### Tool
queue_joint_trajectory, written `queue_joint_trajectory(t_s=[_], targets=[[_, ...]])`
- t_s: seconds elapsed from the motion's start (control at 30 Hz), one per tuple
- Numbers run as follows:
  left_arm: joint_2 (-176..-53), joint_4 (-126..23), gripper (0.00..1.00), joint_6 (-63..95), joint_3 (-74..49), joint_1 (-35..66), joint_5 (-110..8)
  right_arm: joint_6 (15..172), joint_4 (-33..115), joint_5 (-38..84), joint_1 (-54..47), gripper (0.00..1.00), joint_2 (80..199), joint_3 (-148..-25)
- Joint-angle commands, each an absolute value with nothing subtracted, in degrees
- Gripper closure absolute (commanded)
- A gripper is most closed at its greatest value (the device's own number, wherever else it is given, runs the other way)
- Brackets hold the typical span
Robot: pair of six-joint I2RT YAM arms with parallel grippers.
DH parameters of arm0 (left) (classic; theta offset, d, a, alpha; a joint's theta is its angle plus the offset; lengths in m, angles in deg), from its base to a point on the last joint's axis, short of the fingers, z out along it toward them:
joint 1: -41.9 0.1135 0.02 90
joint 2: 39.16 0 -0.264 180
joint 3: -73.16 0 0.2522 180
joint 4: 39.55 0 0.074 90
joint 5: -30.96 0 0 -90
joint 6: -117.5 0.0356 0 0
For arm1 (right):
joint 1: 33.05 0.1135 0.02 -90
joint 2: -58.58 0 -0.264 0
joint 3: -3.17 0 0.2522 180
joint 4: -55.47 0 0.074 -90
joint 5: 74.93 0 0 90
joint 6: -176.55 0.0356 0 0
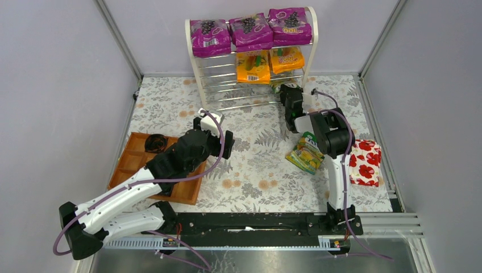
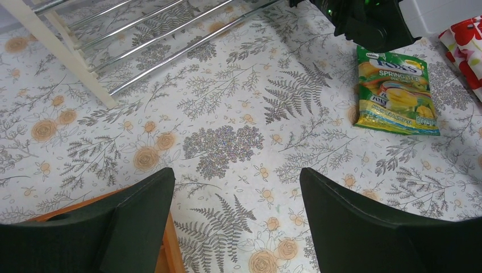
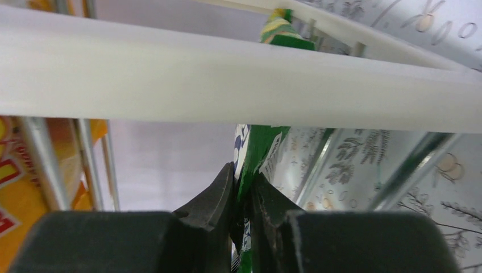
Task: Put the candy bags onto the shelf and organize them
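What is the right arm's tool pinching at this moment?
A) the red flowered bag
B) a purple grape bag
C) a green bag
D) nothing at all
C: the right wrist view shows the right tool shut on the edge of a green bag, close to a white bar of the shelf.

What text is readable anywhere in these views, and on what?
"FOX'S": green-yellow bag on the table.
"SPRING": same bag, line below.
Its smaller print: too small.
Purple bags, orange bags on the shelf: blurred.
Green bag in the right pincer: edge-on, unreadable.
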State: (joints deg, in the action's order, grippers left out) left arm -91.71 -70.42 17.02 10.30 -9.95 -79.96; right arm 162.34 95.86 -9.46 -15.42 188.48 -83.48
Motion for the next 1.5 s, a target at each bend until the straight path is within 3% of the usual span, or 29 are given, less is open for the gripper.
queue_joint_trajectory(t_s=[0.0,0.2,0.3,0.4,0.57,0.77,0.9,1.0,1.13,1.47], targets=[[-91.58,-68.18,0.14,17.83,10.53,-10.27,-81.55,164.49,95.50,-13.97,-14.85,0.89,188.07,-85.37],[-92.49,-68.16,0.14,17.83,10.54,-10.26,-81.62,164.38,93.71,-14.72,-14.61,0.87,185.79,-81.45],[-93.25,-68.09,0.14,17.83,10.54,-10.24,-81.76,164.36,92.57,-12.01,-14.59,0.79,184.61,-79.45],[-93.54,-68.09,0.14,17.83,10.54,-10.22,-81.71,164.60,92.16,-9.24,-14.59,0.66,182.42,-75.90],[-94.03,-68.27,0.14,17.58,10.29,-9.58,-80.77,158.39,89.96,-0.89,-14.74,0.36,175.12,-70.61],[-94.13,-68.43,0.14,17.28,9.84,-8.33,-79.12,144.63,72.02,12.64,-14.93,0.18,161.85,-66.45],[-93.92,-68.52,0.14,17.05,9.66,-7.39,-78.31,126.92,50.72,13.29,-15.23,0.01,154.33,-66.60],[-94.12,-68.52,0.14,17.04,9.59,-7.19,-78.10,119.11,33.10,8.31,-17.03,0.00,150.42,-68.36],[-94.59,-68.52,0.13,17.04,9.29,-6.86,-77.50,119.78,19.85,6.29,-21.27,0.00,144.55,-66.78],[-94.07,-68.81,0.12,16.64,9.04,-4.27,-76.74,127.42,13.17,4.56,-23.38,0.00,131.07,-53.59]])
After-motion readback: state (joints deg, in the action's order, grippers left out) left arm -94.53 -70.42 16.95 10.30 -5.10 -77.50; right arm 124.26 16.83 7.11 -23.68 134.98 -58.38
